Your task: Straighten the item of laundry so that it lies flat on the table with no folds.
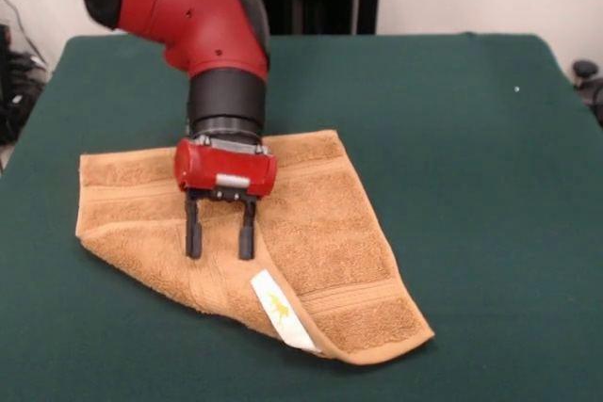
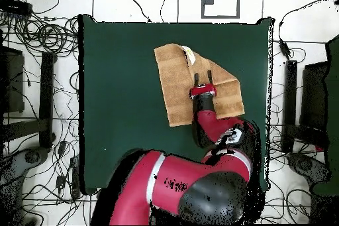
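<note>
Lying under open claw (image 1: 220,239): towel (image 1: 311,233)

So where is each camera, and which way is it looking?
Front view: it sits across the table, looking over the towel toward the robot; the red arm and its open pincer come down from above.
Overhead view: it hangs above, looking straight down; the whole arm reaches up from the bottom edge.
Both show the towel with a corner folded over, the white tag and the pincer over the towel.
</note>
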Controlling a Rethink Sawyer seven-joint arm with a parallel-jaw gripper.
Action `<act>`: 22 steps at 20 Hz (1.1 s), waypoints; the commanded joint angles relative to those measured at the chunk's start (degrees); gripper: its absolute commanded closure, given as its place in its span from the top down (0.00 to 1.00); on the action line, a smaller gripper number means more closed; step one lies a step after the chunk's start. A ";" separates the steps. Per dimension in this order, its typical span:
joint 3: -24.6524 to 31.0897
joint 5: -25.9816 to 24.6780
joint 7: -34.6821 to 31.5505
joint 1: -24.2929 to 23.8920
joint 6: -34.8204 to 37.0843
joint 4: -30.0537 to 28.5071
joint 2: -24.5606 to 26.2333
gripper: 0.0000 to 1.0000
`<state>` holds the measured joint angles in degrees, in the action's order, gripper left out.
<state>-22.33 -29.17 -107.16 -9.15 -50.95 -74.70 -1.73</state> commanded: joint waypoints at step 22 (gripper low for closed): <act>-4.42 25.98 6.09 13.49 0.49 -1.53 7.18 1.00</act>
<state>-22.32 -17.57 -118.19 -4.63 -44.51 -69.53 -1.30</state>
